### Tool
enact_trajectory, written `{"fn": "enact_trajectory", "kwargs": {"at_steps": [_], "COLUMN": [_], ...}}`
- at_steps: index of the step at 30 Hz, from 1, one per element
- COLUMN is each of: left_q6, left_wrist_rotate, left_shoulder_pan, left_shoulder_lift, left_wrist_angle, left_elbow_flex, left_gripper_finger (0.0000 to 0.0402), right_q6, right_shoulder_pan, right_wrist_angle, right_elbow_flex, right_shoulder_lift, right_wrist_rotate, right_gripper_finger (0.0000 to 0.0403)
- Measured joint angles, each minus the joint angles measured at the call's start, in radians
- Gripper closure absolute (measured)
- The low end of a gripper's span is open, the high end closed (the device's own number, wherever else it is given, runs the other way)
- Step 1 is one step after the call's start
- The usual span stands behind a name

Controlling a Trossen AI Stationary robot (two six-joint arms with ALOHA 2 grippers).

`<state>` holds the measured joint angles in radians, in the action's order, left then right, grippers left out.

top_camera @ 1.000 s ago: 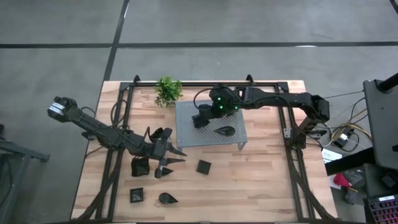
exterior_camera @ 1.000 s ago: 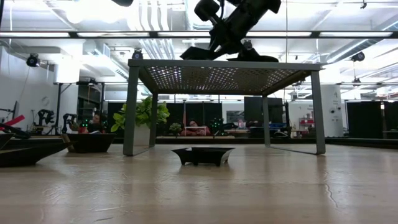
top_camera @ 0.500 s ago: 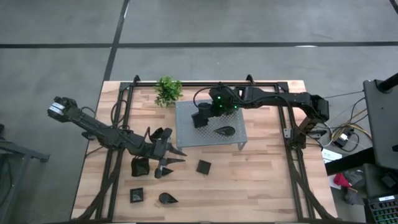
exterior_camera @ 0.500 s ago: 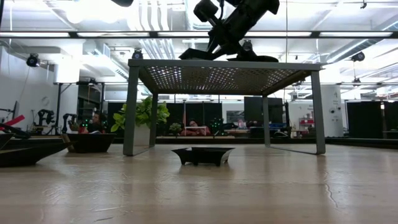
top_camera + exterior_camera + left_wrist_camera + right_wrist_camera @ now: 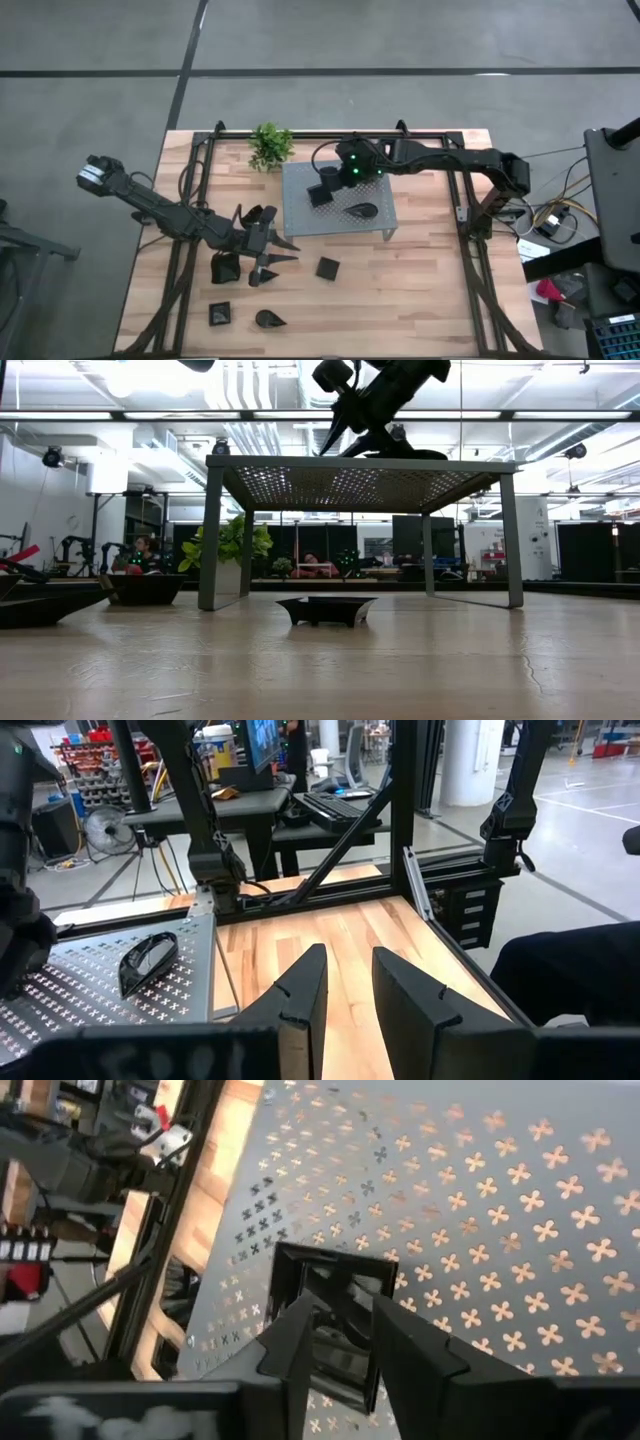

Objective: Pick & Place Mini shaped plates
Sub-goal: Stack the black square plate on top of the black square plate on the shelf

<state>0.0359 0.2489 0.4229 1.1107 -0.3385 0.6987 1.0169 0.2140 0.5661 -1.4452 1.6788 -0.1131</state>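
A small square black plate (image 5: pixel 318 196) lies flat on the grey perforated stand (image 5: pixel 340 226). A teardrop plate (image 5: pixel 360 211) lies to its right on the stand. My right gripper (image 5: pixel 326 184) hangs over the square plate, open, with its fingers pointing down. In the right wrist view the plate (image 5: pixel 330 1330) shows past my right gripper (image 5: pixel 340 1315) with nothing between the fingers. My left gripper (image 5: pixel 290 250) waits open and empty over the table left of the stand, among several black plates (image 5: pixel 225 267).
A square plate (image 5: pixel 327 267), another square plate (image 5: pixel 220 313) and a teardrop plate (image 5: pixel 267 319) lie on the wood near the front. A green potted plant (image 5: pixel 270 145) stands at the stand's far left corner. Black frame rails run along both table sides.
My right gripper has stayed nearly in place over the stand. The square plate, which sat tilted at its fingertips, now lies flat on the stand apart from them.
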Motion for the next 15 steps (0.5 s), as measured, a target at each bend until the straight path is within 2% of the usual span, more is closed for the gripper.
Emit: {"fn": "enact_trajectory", "kwargs": {"at_steps": [7,12,15], "left_q6": [-0.031,-0.081,-0.094], "left_wrist_rotate": [0.0,-0.053,-0.056], "left_shoulder_pan": [0.003,0.007,0.007], "left_shoulder_lift": [0.0,0.013,0.041], "left_wrist_angle": [0.025,0.018,0.019], "left_elbow_flex": [0.0,0.0,0.0], "left_gripper_finger": [0.0323,0.0323,0.0323], "right_q6": [-0.158,-0.28,-0.365], "right_shoulder_pan": [-0.028,-0.089,-0.145], "right_wrist_angle": [0.006,0.005,0.006], "right_elbow_flex": [-0.004,-0.004,-0.004], "right_shoulder_lift": [-0.046,-0.116,-0.159], "right_wrist_rotate": [-0.024,-0.026,0.01], "right_gripper_finger": [0.0284,0.0302,0.0322]}}
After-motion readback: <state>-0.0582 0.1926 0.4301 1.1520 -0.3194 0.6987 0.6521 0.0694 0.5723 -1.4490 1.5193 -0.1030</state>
